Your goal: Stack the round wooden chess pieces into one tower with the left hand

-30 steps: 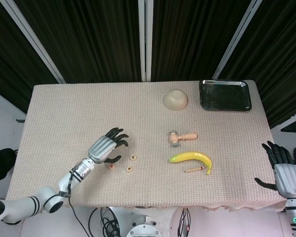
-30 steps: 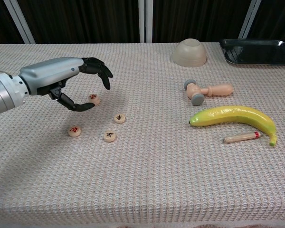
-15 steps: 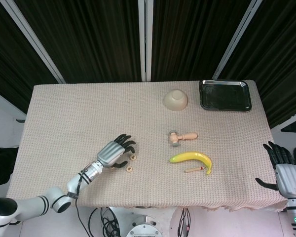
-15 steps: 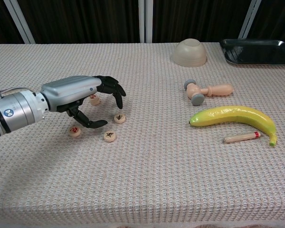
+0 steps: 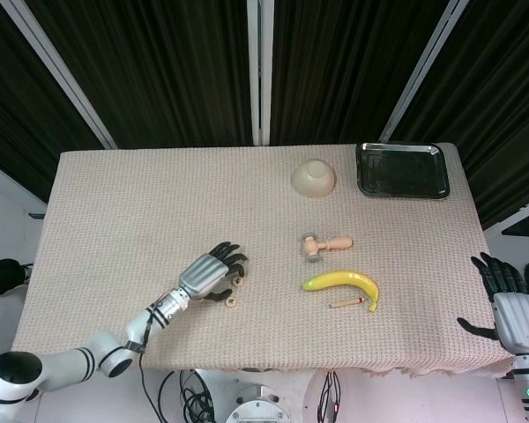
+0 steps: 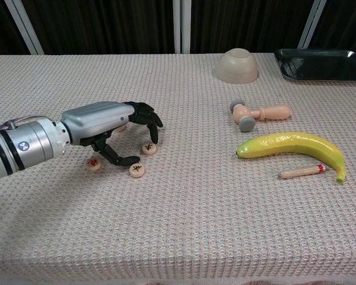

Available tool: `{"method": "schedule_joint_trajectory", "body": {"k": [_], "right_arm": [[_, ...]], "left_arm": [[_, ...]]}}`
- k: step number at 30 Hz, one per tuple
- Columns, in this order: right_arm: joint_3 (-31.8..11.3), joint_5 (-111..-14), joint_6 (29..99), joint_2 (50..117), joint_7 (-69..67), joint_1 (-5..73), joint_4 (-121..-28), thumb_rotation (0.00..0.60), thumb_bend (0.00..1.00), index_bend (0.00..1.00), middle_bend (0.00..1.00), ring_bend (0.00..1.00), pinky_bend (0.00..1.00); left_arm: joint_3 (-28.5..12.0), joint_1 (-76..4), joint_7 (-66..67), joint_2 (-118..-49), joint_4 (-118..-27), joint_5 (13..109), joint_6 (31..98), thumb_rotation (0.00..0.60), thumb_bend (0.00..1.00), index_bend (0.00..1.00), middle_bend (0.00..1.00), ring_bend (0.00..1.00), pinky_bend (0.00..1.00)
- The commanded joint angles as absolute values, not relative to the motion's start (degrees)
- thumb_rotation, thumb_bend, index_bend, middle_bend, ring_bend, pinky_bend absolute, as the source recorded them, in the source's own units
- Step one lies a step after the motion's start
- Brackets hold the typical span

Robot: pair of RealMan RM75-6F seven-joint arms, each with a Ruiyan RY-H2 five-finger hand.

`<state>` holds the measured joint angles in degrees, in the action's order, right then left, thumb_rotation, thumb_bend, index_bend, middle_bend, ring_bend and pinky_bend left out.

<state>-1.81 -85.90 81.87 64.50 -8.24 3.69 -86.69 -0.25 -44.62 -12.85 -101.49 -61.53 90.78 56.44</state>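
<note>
since the earlier frames the left hand [image 6: 110, 127] has dropped lower and slid toward the table's front edge, from above the far piece to right over the cluster. four round pieces lie flat and unstacked on the cloth near the front-left of the table [image 5: 141, 194], all close together: piece one [image 6: 137, 170] nearest the front edge, piece two [image 6: 149, 148] just behind it, piece three [image 6: 94, 164] to the left under the wrist, and a fourth mostly hidden behind the palm. in my judgement the step in hand is the first pick; no tower exists yet. the left hand holds nothing: its fingers [image 6: 148, 119] are curled downward and its thumb reaches under toward them, leaving a narrow gap. the thumb tip sits just beside piece one and the fingertips hang just beside piece two; whether either is touching i cannot tell. the next move likely calls for a pinch on one disc by its rim, a lift clear of the cloth, then a level placement on a neighbour without knocking the others. the right hand [image 5: 511, 304] rests off the front-right corner, fingers apart, holding nothing. well apart toward the right lie a banana [image 6: 291, 145], a stick [image 6: 302, 172], a mallet [image 6: 258, 114], a bowl [image 6: 237, 66] and a tray [image 6: 320, 74].
</note>
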Motion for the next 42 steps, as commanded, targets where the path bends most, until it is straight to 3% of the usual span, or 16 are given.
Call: {"method": "schedule_joint_trajectory", "body": {"k": [1,27,35,42], "right_arm": [[-1.81,-85.8,81.73,64.54,-8.33,3.72,-86.63,0.6,0.0,0.0,0.0,0.0,0.0],[-1.94,-85.71,81.67,64.52,-8.41,3.8,-86.48,0.6,0.0,0.0,0.0,0.0,0.0],[-1.88,-85.7,81.65,64.55,-8.32,3.75,-86.52,0.6,0.0,0.0,0.0,0.0,0.0],[-1.84,-85.78,81.73,64.58,-8.32,3.71,-86.53,0.6,0.0,0.0,0.0,0.0,0.0]], "left_arm": [[-0.26,-44.77,-12.99,-101.64,-61.39,90.87,56.47,0.6,0.32,0.38,0.14,0.0,0.0],[-0.21,-44.79,-14.91,-101.79,-59.83,90.96,57.62,0.6,0.32,0.48,0.15,0.0,0.0],[-3.37,-44.79,-13.53,-98.35,-61.71,89.11,59.69,0.6,0.32,0.48,0.15,0.0,0.0],[-5.81,-44.32,-12.4,-97.62,-60.62,84.48,57.63,0.6,0.32,0.48,0.16,0.0,0.0]]}}
